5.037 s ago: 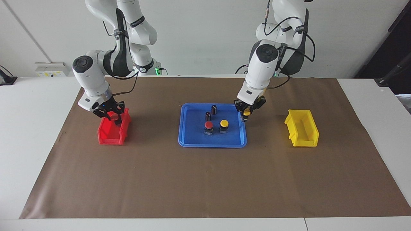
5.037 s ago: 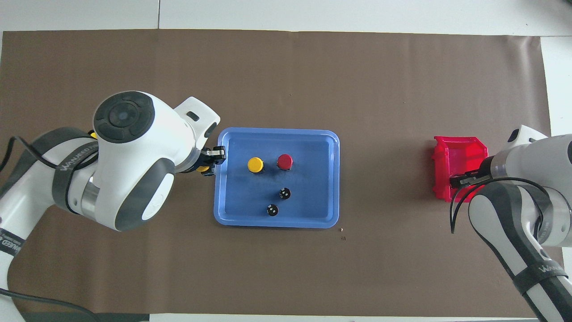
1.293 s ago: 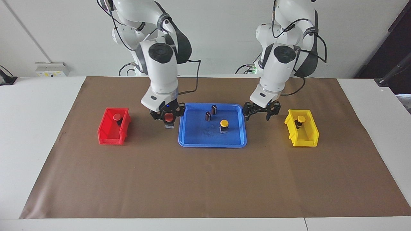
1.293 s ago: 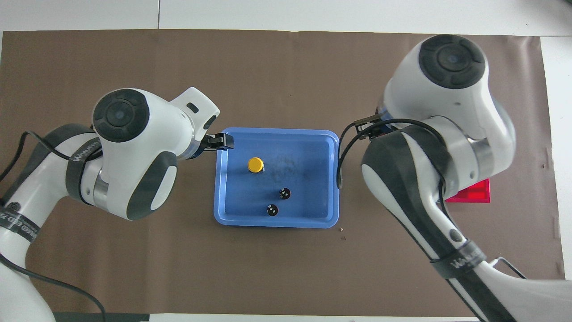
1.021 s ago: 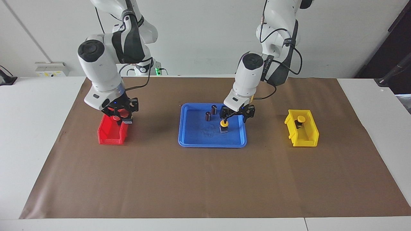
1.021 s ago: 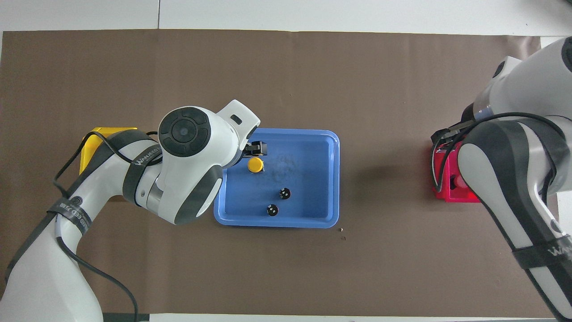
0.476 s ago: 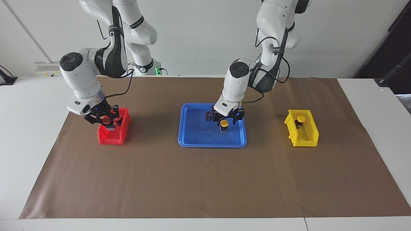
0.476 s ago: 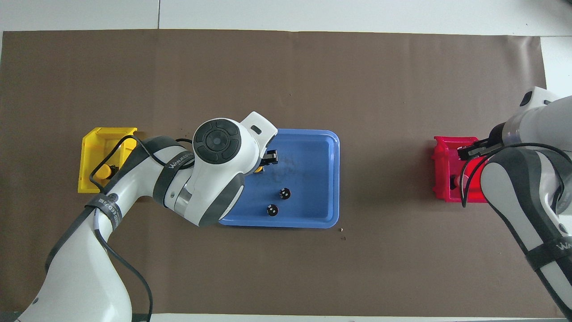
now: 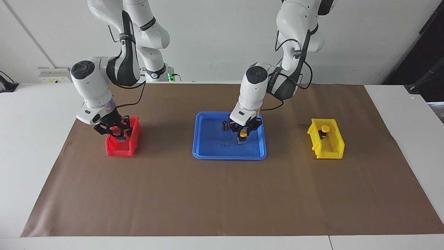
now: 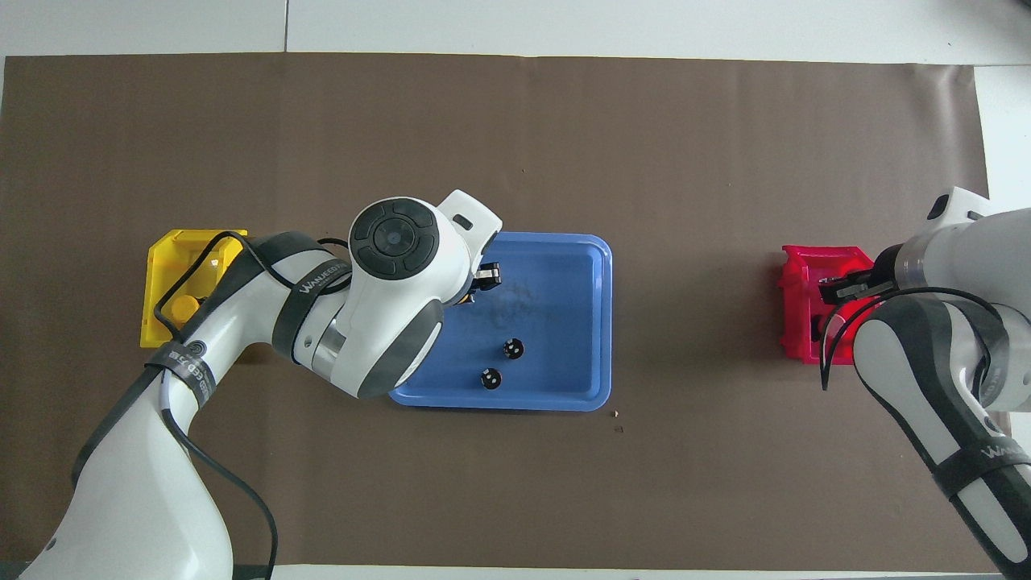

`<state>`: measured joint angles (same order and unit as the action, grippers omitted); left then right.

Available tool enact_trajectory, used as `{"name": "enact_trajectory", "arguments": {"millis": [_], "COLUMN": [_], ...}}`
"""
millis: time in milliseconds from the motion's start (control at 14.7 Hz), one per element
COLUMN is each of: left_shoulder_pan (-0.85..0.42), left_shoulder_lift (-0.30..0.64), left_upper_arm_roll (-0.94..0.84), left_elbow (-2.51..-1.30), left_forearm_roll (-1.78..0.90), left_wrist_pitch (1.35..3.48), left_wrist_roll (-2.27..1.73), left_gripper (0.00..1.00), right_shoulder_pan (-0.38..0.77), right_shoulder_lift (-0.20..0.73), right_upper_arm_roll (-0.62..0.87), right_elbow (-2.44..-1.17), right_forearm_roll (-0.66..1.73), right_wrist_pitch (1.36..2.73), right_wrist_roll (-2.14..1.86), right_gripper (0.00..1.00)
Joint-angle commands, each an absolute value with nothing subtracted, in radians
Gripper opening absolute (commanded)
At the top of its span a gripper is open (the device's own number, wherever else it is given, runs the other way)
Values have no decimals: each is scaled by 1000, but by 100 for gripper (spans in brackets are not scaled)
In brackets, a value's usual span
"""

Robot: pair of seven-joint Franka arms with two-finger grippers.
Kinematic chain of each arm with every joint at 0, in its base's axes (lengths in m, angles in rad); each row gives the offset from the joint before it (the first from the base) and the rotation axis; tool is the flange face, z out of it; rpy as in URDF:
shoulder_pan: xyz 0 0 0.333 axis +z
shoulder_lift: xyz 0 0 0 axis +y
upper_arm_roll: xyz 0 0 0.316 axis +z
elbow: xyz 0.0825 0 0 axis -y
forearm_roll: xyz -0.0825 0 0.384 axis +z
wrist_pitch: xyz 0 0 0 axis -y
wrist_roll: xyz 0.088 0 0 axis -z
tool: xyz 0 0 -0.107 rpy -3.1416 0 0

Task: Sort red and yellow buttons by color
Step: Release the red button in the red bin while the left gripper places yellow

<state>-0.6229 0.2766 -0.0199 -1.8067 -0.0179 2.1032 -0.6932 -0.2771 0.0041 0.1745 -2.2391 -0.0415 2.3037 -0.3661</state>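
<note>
Facing view, nine o'clock to three o'clock.

Red bin (image 9: 121, 144), nine o'clock: right gripper (image 9: 117, 132) over it, clamped on a red button (image 9: 119, 131). Judged step: the drop; jaws need to part.

Blue tray (image 9: 208, 151), centre: two dark capless cylinders (image 9: 224, 125) toward twelve o'clock; left gripper (image 9: 243, 133) closed on the last yellow button (image 9: 243, 134), standing in the tray. Next: lift clear, carry toward three o'clock.

Yellow bin (image 9: 327, 146), three o'clock: one yellow button (image 9: 324, 130) inside.

Overhead, the left arm (image 10: 387, 298) covers the tray's (image 10: 564, 395) nine o'clock edge; the right arm (image 10: 934, 354) hides part of the red bin (image 10: 797, 306).
</note>
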Motion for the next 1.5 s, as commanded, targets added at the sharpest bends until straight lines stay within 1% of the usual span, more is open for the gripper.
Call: {"name": "enact_trajectory", "arguments": {"millis": [0,68,204,272,340,408,476,545,681,749,885,1089,1293,1429], "left_shoulder_pan": [-523,-493,-390,-324,-263,-202,-148,-117,-75,-69,-69,-57,-54,-45], "left_shoulder_lift": [247,226,221,218,215,215,215,215,209,192,148,95,84,87], "left_upper_arm_roll": [-12,-5,11,21,25,26,26,26,26,26,26,26,26,28], "left_elbow": [-1730,-1701,-1617,-1612,-1612,-1606,-1603,-1605,-1630,-1666,-1785,-1929,-1999,-2019], "left_forearm_roll": [0,6,12,14,12,12,14,14,12,12,12,12,12,12], "left_wrist_pitch": [1985,1933,1797,1767,1766,1767,1770,1776,1807,1833,1926,2022,2081,2109], "left_wrist_roll": [-652,-605,-435,-307,-200,-107,-34,30,124,129,129,149,169,169], "left_gripper": [1,1,1,1,1,1,1,1,1,1,1,1,1,1], "right_shoulder_pan": [-288,-296,-295,-293,-291,-291,-291,-296,-296,-296,-293,-284,-282,-282], "right_shoulder_lift": [-12,-2,0,0,0,0,2,5,21,21,11,5,3,-1], "right_upper_arm_roll": [189,189,189,187,189,189,189,189,187,187,187,192,192,192], "right_elbow": [-2299,-2313,-2318,-2318,-2318,-2312,-2301,-2265,-2163,-2122,-2056,-1871,-1667,-1602], "right_forearm_roll": [-15,-15,-15,-15,-15,-15,-15,-15,-15,-17,-18,-17,-18,-20], "right_wrist_pitch": [2382,2413,2430,2430,2428,2419,2410,2373,2220,2162,2074,1855,1638,1541], "right_wrist_roll": [-376,-379,-383,-382,-382,-382,-383,-388,-406,-410,-411,-384,-260,-191], "right_gripper": [11,11,11,15,31,63,91,100,100,100,100,100,100,100]}}
